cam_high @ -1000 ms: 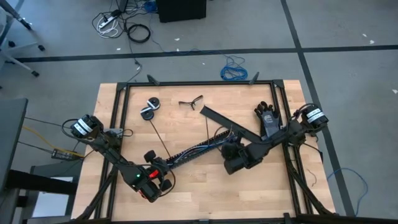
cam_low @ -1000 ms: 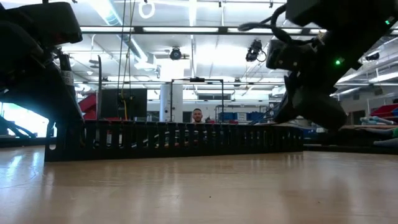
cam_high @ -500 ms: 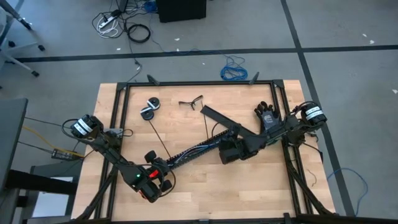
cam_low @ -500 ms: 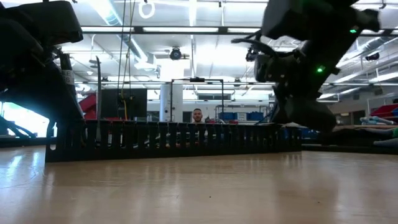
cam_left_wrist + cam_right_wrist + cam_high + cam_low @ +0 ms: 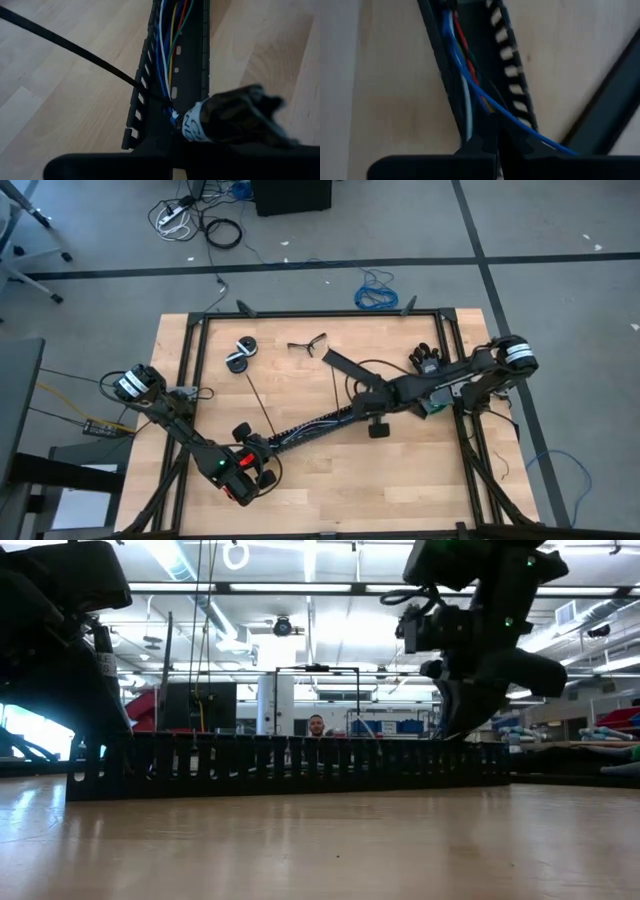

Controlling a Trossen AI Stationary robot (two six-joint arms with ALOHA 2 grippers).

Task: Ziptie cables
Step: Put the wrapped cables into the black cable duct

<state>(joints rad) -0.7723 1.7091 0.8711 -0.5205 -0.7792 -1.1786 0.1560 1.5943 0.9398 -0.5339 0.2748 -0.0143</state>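
Note:
The cables [image 5: 167,55] are thin blue, white, yellow, red and green wires. They lie along a black perforated duct [image 5: 315,423] that runs slantwise across the table's middle. A black sleeve with a white label [image 5: 227,117] wraps their near-left end. One ziptie [image 5: 258,402], a thin black strip, runs from the far left down to that end. Another ziptie [image 5: 335,385] lies loose by the duct's far-right end. My left gripper [image 5: 172,145] is shut at the duct's near-left end. My right gripper [image 5: 492,132] is shut, pointing steeply down over the wires at the duct's far-right end [image 5: 365,406]. My left gripper is shut where the wires leave the labelled sleeve [image 5: 175,120], and the ziptie's end [image 5: 162,100] runs in there too. Its own fingers hide the contact, so which of these lies between them cannot be told. My right gripper's tips stand among the wires, with a blue wire [image 5: 485,100] crossing just beyond them. I cannot tell whether it touches any.
A flat black duct lid [image 5: 350,368] lies at the back, right of centre. Small cutters [image 5: 307,345] and two black round pieces [image 5: 240,353] lie far left of it, and a black glove [image 5: 428,361] at the far right. A black frame [image 5: 320,313] rims the table.
My right gripper's body has swung toward the table's far edge while its fingers stayed about in place. It has turned and tipped steeply downward, and now stands over the duct's far-right end. Its fingers have stayed shut.

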